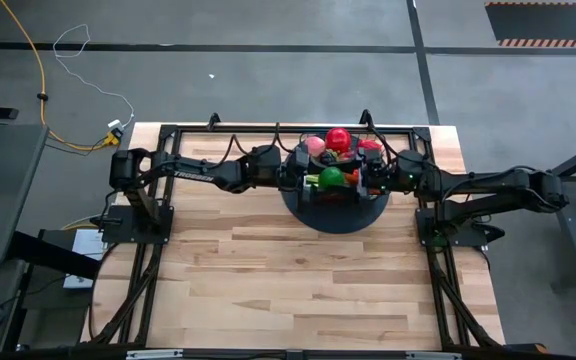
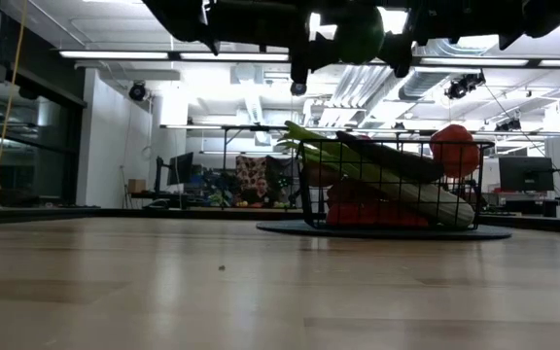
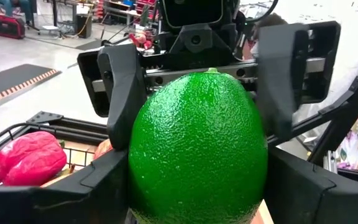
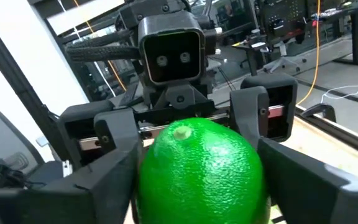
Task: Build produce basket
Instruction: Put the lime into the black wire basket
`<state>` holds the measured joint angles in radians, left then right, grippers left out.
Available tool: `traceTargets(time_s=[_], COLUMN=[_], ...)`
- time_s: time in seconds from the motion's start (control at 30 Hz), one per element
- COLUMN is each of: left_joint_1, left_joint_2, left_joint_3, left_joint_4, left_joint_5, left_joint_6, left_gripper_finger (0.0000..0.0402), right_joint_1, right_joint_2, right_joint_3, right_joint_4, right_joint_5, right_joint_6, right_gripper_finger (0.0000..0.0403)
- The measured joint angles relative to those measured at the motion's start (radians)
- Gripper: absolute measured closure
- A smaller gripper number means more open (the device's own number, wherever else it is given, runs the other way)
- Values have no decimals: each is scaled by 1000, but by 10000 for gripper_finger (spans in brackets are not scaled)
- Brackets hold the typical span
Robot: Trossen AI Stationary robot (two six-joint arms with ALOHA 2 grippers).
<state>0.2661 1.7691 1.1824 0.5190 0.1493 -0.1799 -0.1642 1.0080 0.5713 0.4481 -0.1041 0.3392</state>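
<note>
High view: both arms meet over the basket, which stands on its dark round base at the far middle of the bench. A green lime hangs between the left gripper and the right gripper, directly above the basket's near part.

Left wrist view: the lime sits between this arm's own jaws, and the opposing arm's jaws flank it from the far side. Right wrist view shows the same lime mirrored. Only the left pair is closed against the fruit and carries the load; the right pair is still closing.

Low view: the lime is held well above the basket rim, over celery and red produce. Its stem end points upward. The drop path is straight down; neither arm is nearer.
</note>
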Motion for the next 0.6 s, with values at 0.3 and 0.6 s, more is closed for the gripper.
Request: traceTargets(time_s=[0.3,0.6], left_joint_1=[1,0], left_joint_2=[0,-13], left_joint_3=[0,0], left_joint_4=[-1,-6], left_joint_5=[-10,-102], left_joint_6=[39,79], left_gripper_finger=[119,75], right_joint_1=[0,-1], right_joint_2=[0,-1], right_joint_3=[0,2], right_joint_4=[-7,-10], right_joint_5=[25,56], right_joint_6=[-40,-48], right_gripper_finger=[151,152])
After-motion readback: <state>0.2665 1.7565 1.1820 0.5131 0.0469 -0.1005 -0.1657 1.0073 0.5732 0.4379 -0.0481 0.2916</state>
